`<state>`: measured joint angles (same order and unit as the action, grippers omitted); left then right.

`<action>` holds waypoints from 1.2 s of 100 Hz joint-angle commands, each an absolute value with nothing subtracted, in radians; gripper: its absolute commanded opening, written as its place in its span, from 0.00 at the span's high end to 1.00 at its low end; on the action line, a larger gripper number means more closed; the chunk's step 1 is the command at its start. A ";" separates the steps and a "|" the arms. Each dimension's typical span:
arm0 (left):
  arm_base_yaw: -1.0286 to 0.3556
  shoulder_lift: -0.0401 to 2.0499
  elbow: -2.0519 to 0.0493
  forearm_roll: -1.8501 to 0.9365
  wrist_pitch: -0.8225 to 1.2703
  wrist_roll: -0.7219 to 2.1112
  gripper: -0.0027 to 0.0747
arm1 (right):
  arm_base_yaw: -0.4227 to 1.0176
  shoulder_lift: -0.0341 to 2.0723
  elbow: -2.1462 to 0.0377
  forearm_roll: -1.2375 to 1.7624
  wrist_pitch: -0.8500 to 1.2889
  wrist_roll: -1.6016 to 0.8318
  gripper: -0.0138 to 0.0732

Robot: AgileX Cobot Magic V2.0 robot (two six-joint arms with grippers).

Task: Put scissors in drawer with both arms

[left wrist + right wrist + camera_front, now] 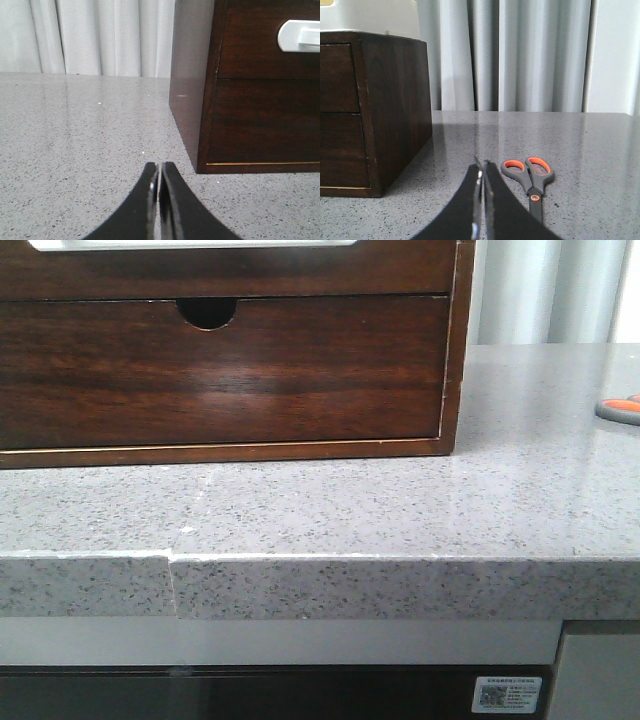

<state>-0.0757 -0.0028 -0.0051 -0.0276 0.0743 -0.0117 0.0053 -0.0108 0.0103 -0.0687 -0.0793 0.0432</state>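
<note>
Small grey-handled scissors with orange inner loops (530, 181) lie flat on the speckled grey stone countertop (400, 510), at 3 o'clock in the front view, well apart from the dark brown wooden cabinet (230, 360). Wide glossy dark brown drawer front with pale round-cornered strip (270, 37) sits closed above the notched drawer (220, 375). Left gripper (160, 172): fingers pressed together, holding nothing. Right gripper (481, 170): likewise closed and empty, still back from the scissors.
</note>
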 commanded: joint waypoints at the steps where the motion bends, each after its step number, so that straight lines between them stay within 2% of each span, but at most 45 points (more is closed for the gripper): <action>1: -0.074 -0.035 0.032 -0.029 0.000 -0.019 0.99 | 0.002 -0.032 0.025 -0.078 -0.163 0.040 0.92; 76: -0.074 -0.035 0.030 -0.029 0.000 -0.019 0.99 | 0.002 -0.032 0.025 -0.078 -0.163 0.040 0.92; 87: -0.074 -0.035 0.030 -0.029 -0.050 -0.019 0.99 | 0.002 -0.032 0.025 -0.078 -0.171 0.040 0.92; 103: -0.074 -0.035 -0.014 -0.029 -0.081 -0.019 0.99 | 0.002 -0.025 -0.062 -0.047 0.021 0.040 0.92; 120: -0.074 -0.004 -0.168 -0.070 0.060 -0.019 0.99 | 0.002 0.037 -0.217 -0.031 0.170 0.040 0.92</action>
